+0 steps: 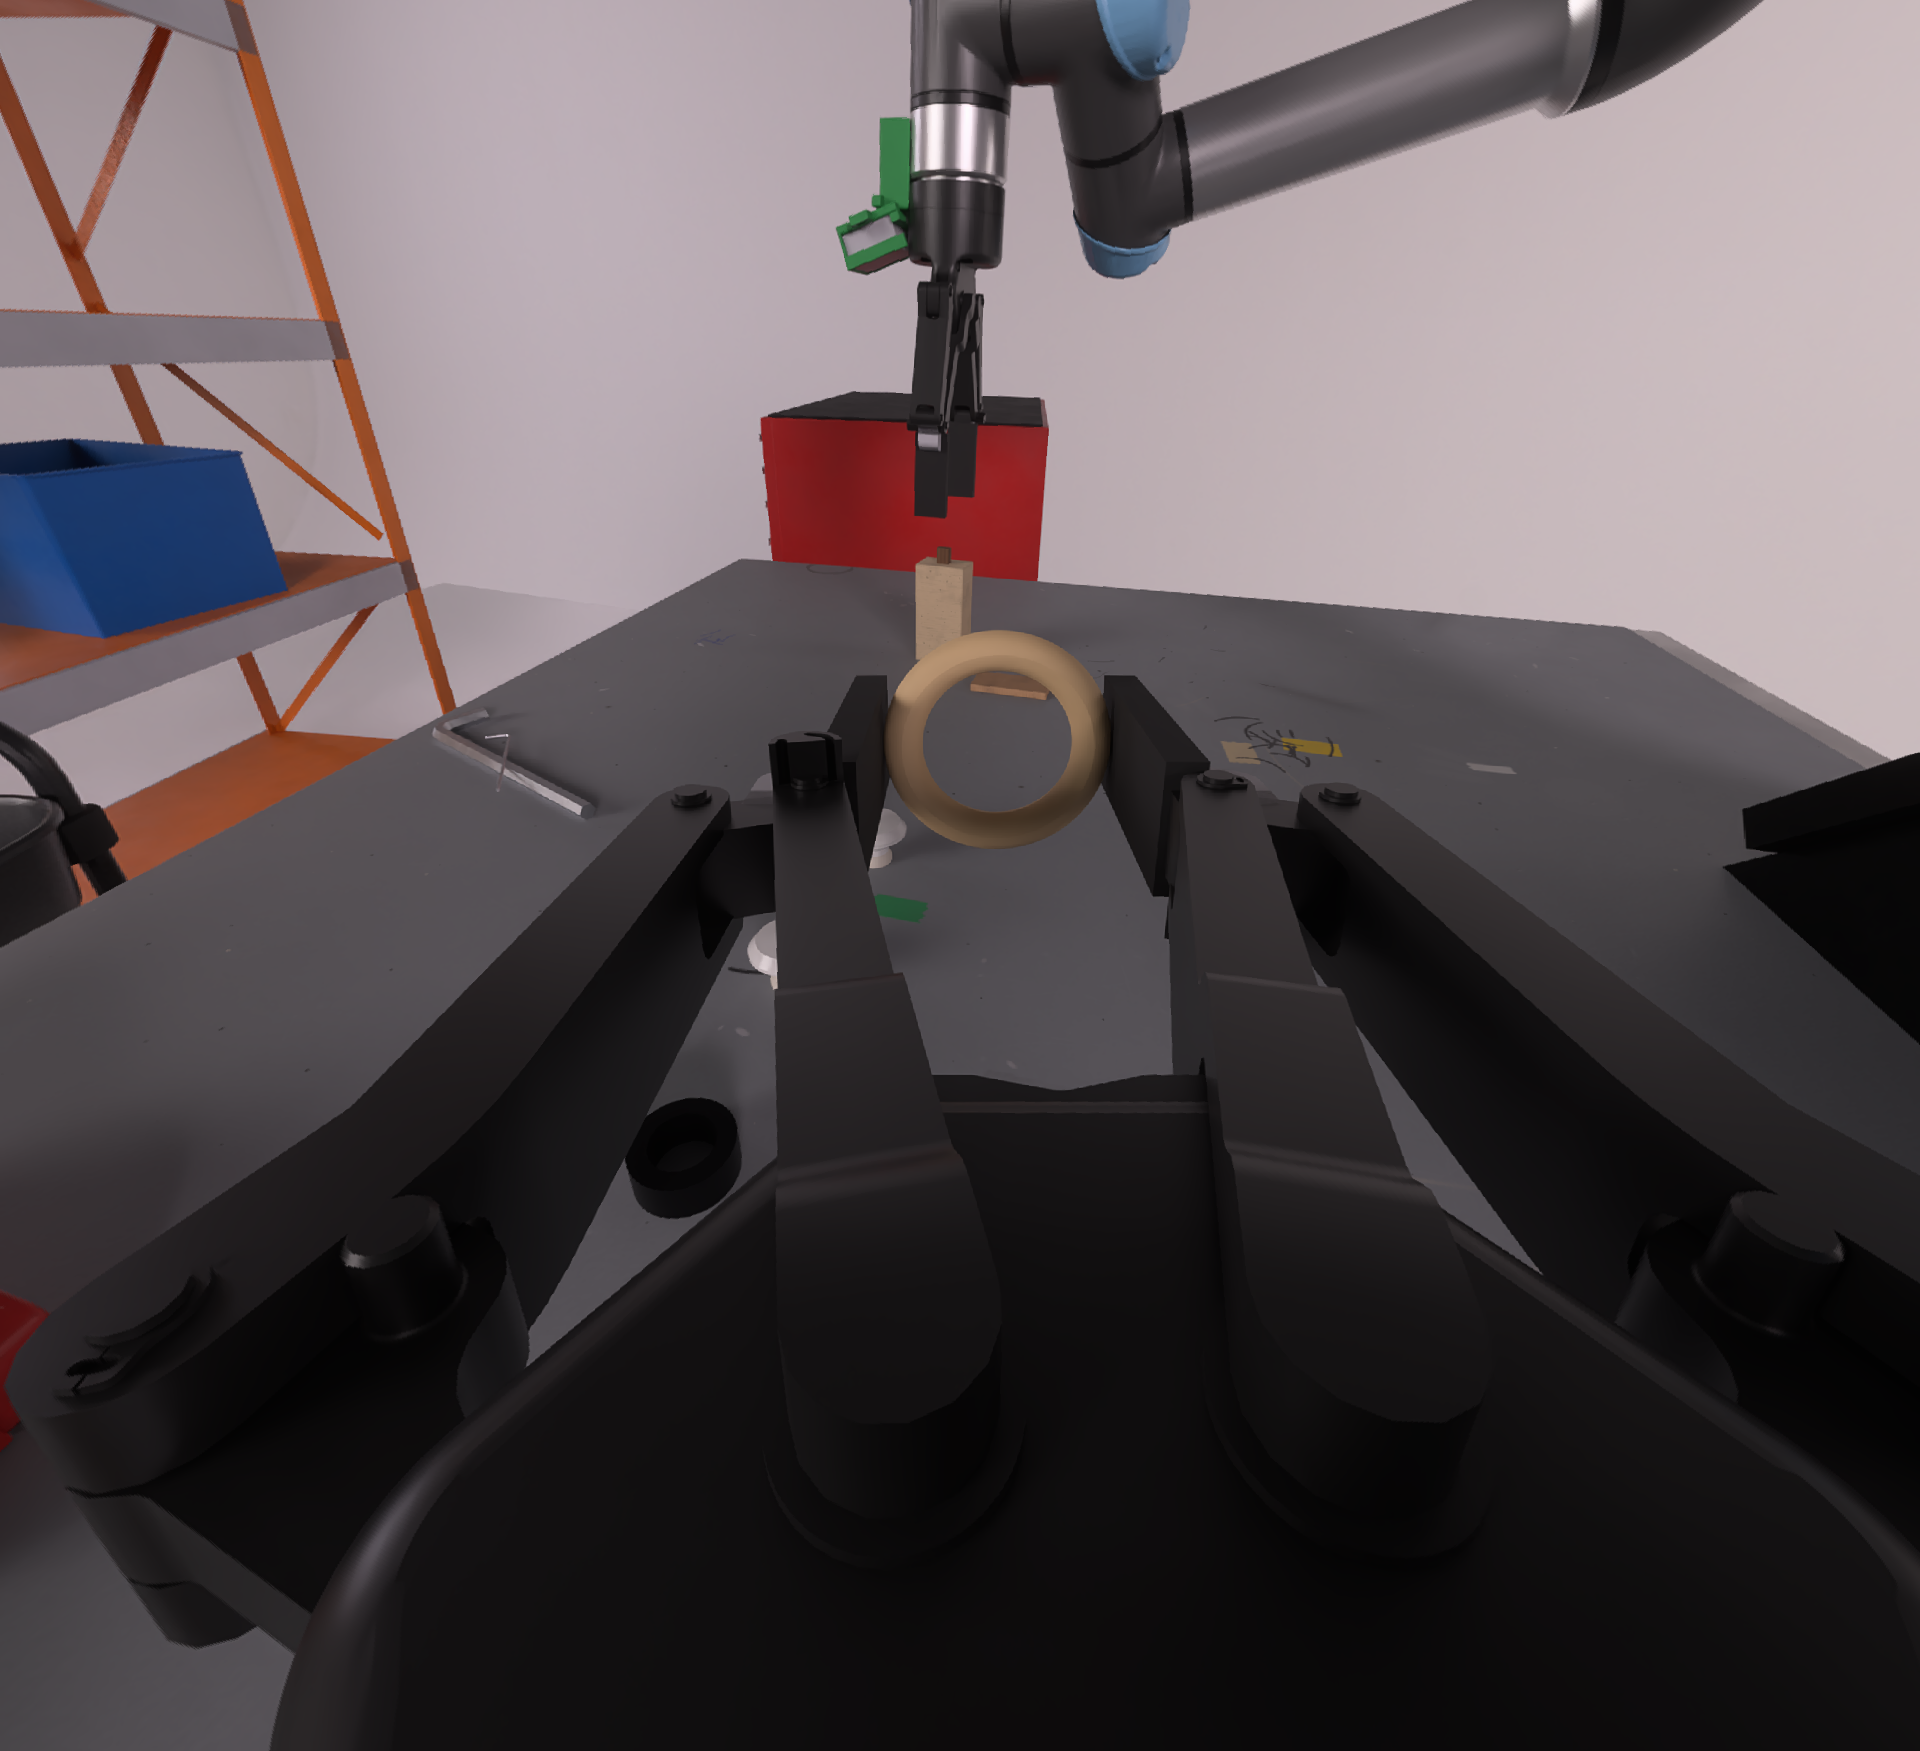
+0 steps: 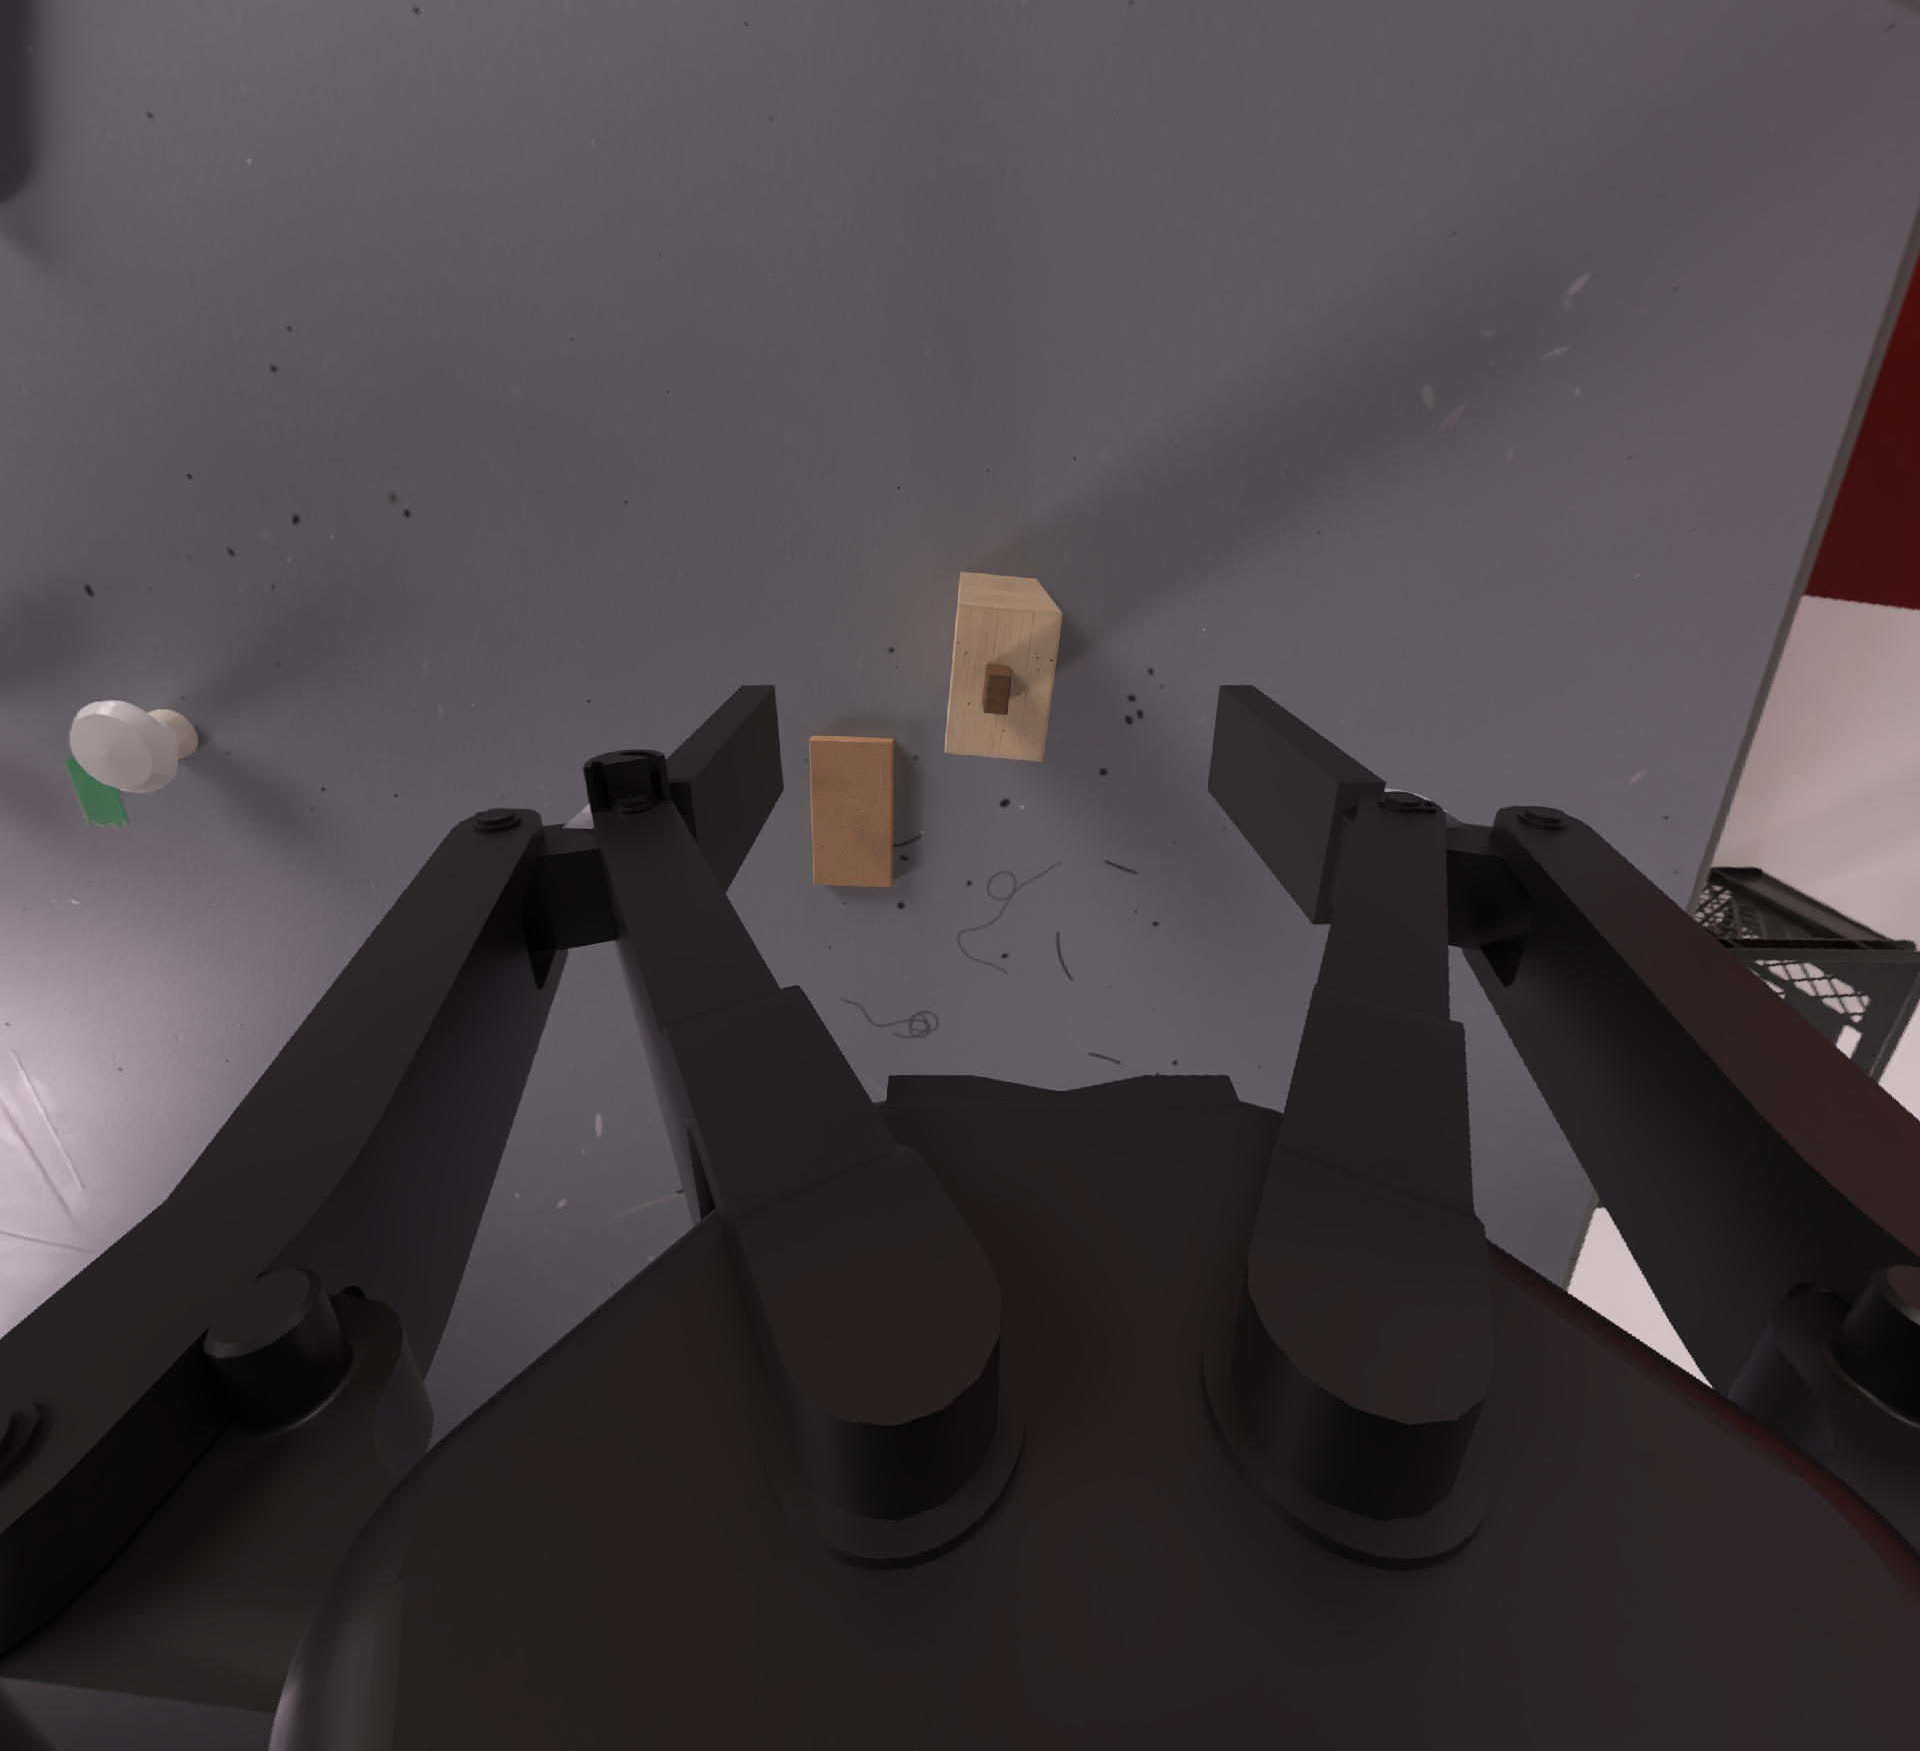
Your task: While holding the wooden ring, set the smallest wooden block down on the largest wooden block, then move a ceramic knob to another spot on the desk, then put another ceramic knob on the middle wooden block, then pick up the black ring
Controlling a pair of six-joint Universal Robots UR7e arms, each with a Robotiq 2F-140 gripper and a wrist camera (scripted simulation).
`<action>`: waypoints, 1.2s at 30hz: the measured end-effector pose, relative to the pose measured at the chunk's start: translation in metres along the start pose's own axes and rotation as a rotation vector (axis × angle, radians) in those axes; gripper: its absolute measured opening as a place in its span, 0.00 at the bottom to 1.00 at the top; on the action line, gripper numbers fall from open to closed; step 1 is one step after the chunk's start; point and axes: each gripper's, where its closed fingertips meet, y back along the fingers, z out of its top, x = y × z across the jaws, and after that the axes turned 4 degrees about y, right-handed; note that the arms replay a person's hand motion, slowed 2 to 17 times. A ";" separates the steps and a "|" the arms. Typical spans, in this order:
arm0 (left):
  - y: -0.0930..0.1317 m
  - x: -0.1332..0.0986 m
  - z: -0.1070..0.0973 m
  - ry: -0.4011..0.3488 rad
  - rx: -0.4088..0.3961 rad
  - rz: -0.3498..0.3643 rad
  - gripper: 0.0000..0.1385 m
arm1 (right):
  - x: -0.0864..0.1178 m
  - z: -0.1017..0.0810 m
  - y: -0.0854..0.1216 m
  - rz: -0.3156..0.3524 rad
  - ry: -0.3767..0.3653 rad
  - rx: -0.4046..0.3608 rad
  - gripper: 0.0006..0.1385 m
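The left gripper is closed narrowly on the wooden ring, its two pads pressing the ring's outer rim from either side. The ring is pale tan, smooth and rounded, held upright above the grey desk with its hole facing the camera.

The right gripper is spread wide and holds nothing; it hangs above the desk, fingers pointing down over the blocks. Below it the largest wooden block, pale and upright, carries the smallest wooden block, a dark brown piece, on its top face. Just beside it lies the middle wooden block, tan and flat on the desk.

A white ceramic knob lies well to the left by a strip of green tape. The black ring lies flat on the desk near the left gripper's base.
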 end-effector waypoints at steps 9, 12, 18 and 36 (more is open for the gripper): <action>0.008 -0.007 0.007 -0.029 -0.010 0.017 0.40 | 0.013 0.003 0.043 -0.067 0.073 -0.125 0.83; 0.011 -0.009 0.010 -0.039 -0.015 0.026 0.40 | 0.022 0.006 0.060 -0.099 0.134 -0.182 0.83; 0.018 -0.014 0.016 -0.057 -0.028 0.037 0.40 | 0.050 0.015 0.095 -0.185 0.311 -0.318 0.81; 0.040 -0.028 0.032 -0.111 -0.061 0.072 0.40 | 0.182 0.017 0.127 -0.309 0.867 -0.589 0.72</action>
